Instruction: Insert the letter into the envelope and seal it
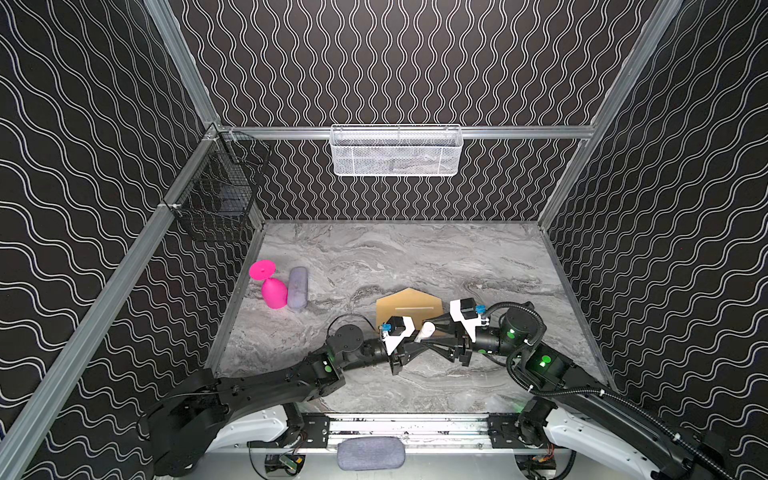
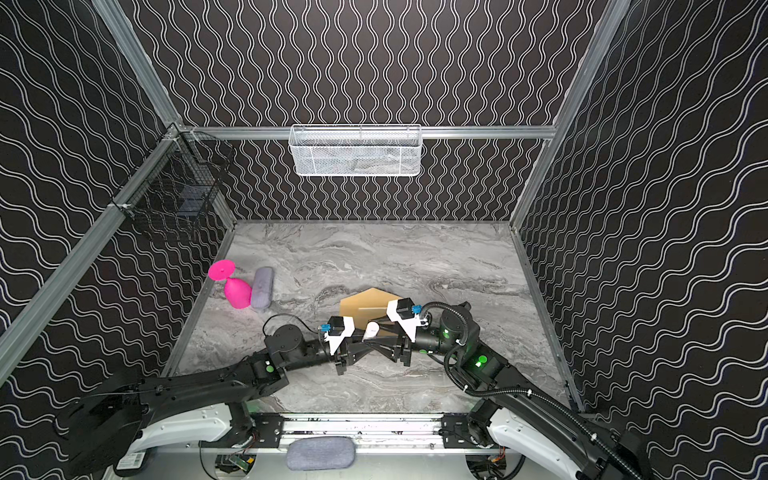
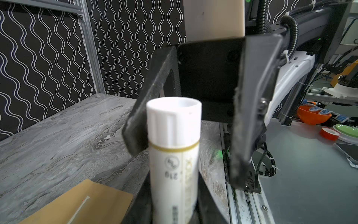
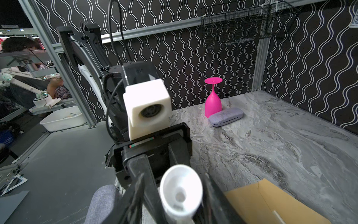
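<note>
The brown envelope [image 1: 409,305] [image 2: 365,305] lies flat mid-table with its pointed flap open toward the back wall. A pale strip runs across it. Just in front of it a white glue stick [image 1: 426,331] [image 3: 174,155] hangs above the table, and my left gripper [image 1: 417,338] [image 3: 174,213] is shut on its body. My right gripper [image 1: 434,330] [image 4: 178,209] faces the left one, open, with its fingers [image 3: 135,126] either side of the stick's white cap [image 4: 181,192]. One finger lies against the cap; the other stands clear. The letter is out of view.
An upturned pink goblet [image 1: 272,291] and a grey glasses case [image 1: 297,289] sit at the table's left side. A white mesh basket [image 1: 397,151] hangs on the back wall and a black wire basket [image 1: 220,195] on the left wall. A grey pad [image 1: 370,453] rests on the front rail.
</note>
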Robot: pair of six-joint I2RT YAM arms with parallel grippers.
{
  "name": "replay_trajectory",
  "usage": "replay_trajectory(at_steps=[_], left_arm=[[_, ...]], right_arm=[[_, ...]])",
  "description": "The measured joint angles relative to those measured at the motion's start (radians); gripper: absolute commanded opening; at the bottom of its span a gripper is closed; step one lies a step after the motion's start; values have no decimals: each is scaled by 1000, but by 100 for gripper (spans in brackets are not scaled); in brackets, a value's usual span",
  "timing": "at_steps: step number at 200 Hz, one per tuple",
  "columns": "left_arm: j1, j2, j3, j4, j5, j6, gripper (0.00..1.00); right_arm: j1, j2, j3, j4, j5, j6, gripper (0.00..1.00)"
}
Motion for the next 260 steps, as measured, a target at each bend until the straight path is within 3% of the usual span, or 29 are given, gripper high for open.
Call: replay_trajectory(at_steps=[53, 93, 156, 187, 205, 224, 260], left_arm=[[0, 0, -10, 21, 8, -1, 0], [1, 0, -10, 26, 16, -3, 0], [1, 8, -10, 36, 18, -31, 0], [1, 8, -11, 36, -2, -30, 64], [1, -6, -31, 34, -54, -44, 87], [1, -35, -45, -3, -140, -71, 94], [18, -63, 11, -190, -304, -122, 89]], right_arm=[[8, 16, 5, 7, 2, -1, 31], [11, 32, 13, 7, 2, -3, 36], [14, 31, 13, 6, 6, -7, 14], [15, 38, 12, 6, 30, 4, 2], [18, 53, -12, 16, 98, 4, 0], [14, 87, -48, 31, 182, 4, 0], [13, 188, -126, 157, 363, 0, 0]])
